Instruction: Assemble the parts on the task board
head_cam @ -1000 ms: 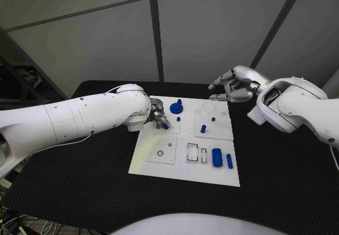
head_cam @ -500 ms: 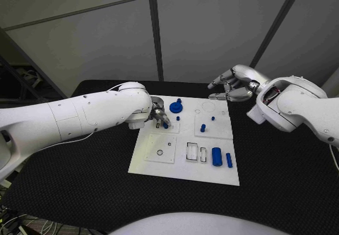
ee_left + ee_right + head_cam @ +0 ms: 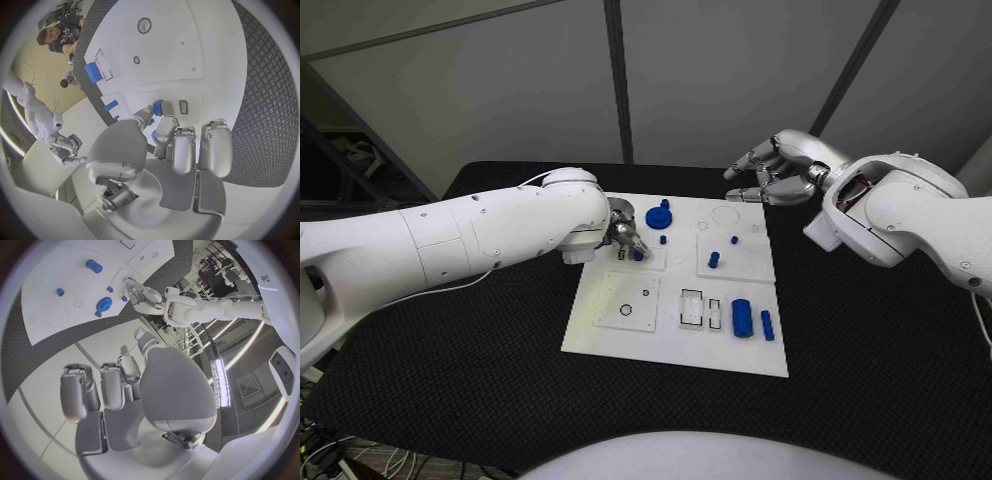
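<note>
Head view, nearest first: on the white task board [image 3: 678,345], a smooth flat plate on the dark textured table [image 3: 473,390], a stubby blue cylinder [image 3: 741,319] and a thinner blue pin [image 3: 767,326] lie with their long axes running away from the robot. Mid-board, the left robot hand [image 3: 626,241] pinches a small blue part [image 3: 638,255] — fingertips held above the plate. Beyond, a round blue knob [image 3: 659,218]. The right robot hand [image 3: 783,175] hovers past the far edge, fingers loosely curled, holding nothing — the left is nearer.
</note>
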### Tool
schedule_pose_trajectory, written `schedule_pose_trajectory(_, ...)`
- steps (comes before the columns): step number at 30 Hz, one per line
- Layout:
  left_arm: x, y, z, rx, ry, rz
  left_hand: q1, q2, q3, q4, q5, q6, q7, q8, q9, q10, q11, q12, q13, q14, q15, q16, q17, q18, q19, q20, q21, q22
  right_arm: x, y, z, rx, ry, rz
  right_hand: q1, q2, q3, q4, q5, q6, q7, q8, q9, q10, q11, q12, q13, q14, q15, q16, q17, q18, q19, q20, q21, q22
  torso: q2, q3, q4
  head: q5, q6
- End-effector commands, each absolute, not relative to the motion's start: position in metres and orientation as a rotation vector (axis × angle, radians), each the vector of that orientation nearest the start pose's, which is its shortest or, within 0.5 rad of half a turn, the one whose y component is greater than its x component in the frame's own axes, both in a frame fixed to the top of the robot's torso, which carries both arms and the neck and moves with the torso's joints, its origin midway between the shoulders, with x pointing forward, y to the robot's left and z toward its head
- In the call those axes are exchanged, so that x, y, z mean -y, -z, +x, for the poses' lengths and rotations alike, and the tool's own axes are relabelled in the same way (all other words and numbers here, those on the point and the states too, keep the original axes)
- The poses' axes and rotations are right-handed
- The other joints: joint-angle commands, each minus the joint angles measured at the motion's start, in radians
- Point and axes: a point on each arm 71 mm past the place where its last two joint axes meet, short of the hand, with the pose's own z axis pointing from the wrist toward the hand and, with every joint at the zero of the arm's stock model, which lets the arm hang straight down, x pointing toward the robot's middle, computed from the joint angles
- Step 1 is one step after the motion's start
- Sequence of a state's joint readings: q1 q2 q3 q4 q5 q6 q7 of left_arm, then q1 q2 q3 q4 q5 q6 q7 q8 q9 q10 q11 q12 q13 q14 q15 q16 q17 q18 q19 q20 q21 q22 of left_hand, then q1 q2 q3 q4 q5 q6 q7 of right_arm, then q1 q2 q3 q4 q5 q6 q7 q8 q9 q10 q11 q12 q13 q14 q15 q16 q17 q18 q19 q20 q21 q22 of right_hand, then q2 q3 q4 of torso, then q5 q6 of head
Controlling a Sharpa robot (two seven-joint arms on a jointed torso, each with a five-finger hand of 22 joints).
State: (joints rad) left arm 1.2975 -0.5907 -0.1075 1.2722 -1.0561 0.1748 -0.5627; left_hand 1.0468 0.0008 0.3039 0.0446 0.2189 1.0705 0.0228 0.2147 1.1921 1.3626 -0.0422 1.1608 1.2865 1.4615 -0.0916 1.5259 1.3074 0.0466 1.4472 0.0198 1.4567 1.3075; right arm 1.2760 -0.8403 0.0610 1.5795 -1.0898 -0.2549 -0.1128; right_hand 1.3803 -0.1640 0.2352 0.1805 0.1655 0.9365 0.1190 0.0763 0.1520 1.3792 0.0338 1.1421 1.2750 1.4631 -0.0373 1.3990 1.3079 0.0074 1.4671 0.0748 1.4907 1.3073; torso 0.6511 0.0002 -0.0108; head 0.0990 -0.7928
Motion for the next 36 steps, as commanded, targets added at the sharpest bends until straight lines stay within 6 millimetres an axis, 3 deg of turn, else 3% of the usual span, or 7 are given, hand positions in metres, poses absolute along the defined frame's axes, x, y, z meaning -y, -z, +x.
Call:
schedule_pose_trajectory(1, -0.163, 0.218, 0.524, -2.353, 0.317, -0.114, -0.001, -0.011, -0.002, 0.012, -0.008, 0.008, -0.002, 0.006, 0.002, 0.008, 0.001, 0.005, 0.002, 0.098, -0.003, 0.003, 0.222, -0.001, 0.008, 0.000, 0.004, 0.073, 0.184, 0.111, 0.497, -1.667, -0.908, 0.135, 0.000, 0.006, 0.004, 0.001, 0.005, 0.003, 0.001, -0.003, -0.001, 0.005, 0.000, -0.005, -0.001, 0.048, -0.004, -0.007, 0.002, 0.019, 0.041, -0.005, -0.002, 0.167, 0.000, 0.0001, 0.0007, 0.001, -0.001)
schedule_pose_trajectory(6, -0.164, 0.218, 0.524, -2.345, 0.318, -0.122, 0.001, -0.022, -0.012, 0.038, -0.028, 0.011, -0.003, 0.005, 0.004, 0.008, 0.000, 0.004, 0.002, 0.098, -0.004, 0.003, 0.222, 0.000, 0.007, -0.001, 0.003, 0.073, 0.184, 0.111, 0.497, -1.665, -0.908, 0.136, -0.001, 0.006, 0.004, 0.001, 0.005, 0.003, 0.001, -0.004, -0.001, 0.004, 0.000, -0.006, -0.002, 0.047, -0.004, -0.008, 0.000, 0.019, 0.040, -0.005, -0.003, 0.166, 0.000, -0.0001, 0.0003, 0.001, 0.001)
schedule_pose_trajectory(11, -0.166, 0.217, 0.526, -2.324, 0.322, -0.143, -0.010, -0.044, -0.046, 0.098, -0.146, 0.018, 0.000, 0.004, 0.008, 0.010, 0.002, 0.006, 0.004, 0.098, -0.003, 0.003, 0.222, -0.001, 0.008, -0.001, 0.004, 0.076, 0.185, 0.111, 0.498, -1.663, -0.907, 0.137, -0.002, 0.006, 0.004, 0.001, 0.005, 0.003, 0.001, -0.004, -0.002, 0.003, 0.000, -0.007, -0.003, 0.047, -0.004, -0.009, -0.001, 0.020, 0.039, -0.005, -0.005, 0.164, 0.000, -0.0001, 0.0001, 0.001, 0.004)
schedule_pose_trajectory(13, -0.168, 0.217, 0.526, -2.314, 0.325, -0.152, -0.012, -0.053, -0.062, 0.124, -0.167, 0.020, 0.000, 0.004, 0.011, 0.011, 0.002, 0.008, 0.006, 0.098, -0.003, 0.004, 0.222, -0.001, 0.009, 0.000, 0.004, 0.078, 0.185, 0.111, 0.498, -1.662, -0.907, 0.137, -0.002, 0.006, 0.003, 0.001, 0.005, 0.002, 0.001, -0.005, -0.002, 0.003, 0.000, -0.008, -0.003, 0.047, -0.004, -0.010, -0.003, 0.020, 0.038, -0.005, -0.006, 0.163, 0.000, -0.0002, 0.0006, 0.000, 0.005)
schedule_pose_trajectory(24, -0.171, 0.196, 0.533, -2.230, 0.384, -0.219, 0.002, -0.094, -0.126, 0.228, -0.171, 0.014, 0.002, -0.004, 0.019, -0.002, 0.004, -0.010, -0.003, 0.095, -0.004, -0.006, 0.213, 0.003, -0.002, -0.002, -0.008, 0.063, 0.188, 0.111, 0.499, -1.655, -0.902, 0.144, -0.005, 0.002, 0.002, 0.003, 0.004, -0.001, 0.002, -0.008, -0.003, -0.001, 0.000, -0.014, -0.008, 0.045, -0.004, -0.017, -0.011, 0.023, 0.032, -0.005, -0.014, 0.154, -0.001, 0.0010, 0.0004, 0.004, 0.005)
schedule_pose_trajectory(31, -0.175, 0.181, 0.536, -2.209, 0.407, -0.242, 0.013, -0.105, -0.148, 0.244, -0.170, 0.007, 0.006, -0.011, 0.018, -0.009, 0.007, -0.021, -0.009, 0.095, -0.002, -0.007, 0.212, 0.004, -0.003, -0.001, -0.011, 0.061, 0.189, 0.112, 0.500, -1.656, -0.900, 0.147, -0.005, 0.001, 0.002, 0.003, 0.005, -0.005, 0.002, -0.010, -0.005, -0.003, 0.001, -0.018, -0.011, 0.044, -0.004, -0.019, -0.013, 0.023, 0.031, -0.005, -0.016, 0.152, -0.001, 0.0003, 0.0003, 0.005, 0.007)
schedule_pose_trajectory(36, -0.181, 0.172, 0.539, -2.235, 0.387, -0.238, 0.035, -0.095, -0.157, 0.240, -0.170, -0.002, 0.010, -0.018, 0.016, -0.020, 0.010, -0.037, -0.019, 0.092, 0.001, -0.017, 0.202, 0.007, -0.014, 0.001, -0.022, 0.045, 0.190, 0.112, 0.500, -1.656, -0.897, 0.149, -0.005, 0.001, 0.002, 0.003, 0.005, -0.005, 0.002, -0.010, -0.005, -0.003, 0.001, -0.018, -0.011, 0.044, -0.004, -0.019, -0.013, 0.023, 0.031, -0.005, -0.016, 0.152, 0.001, -0.0002, 0.0014, 0.002, 0.013)
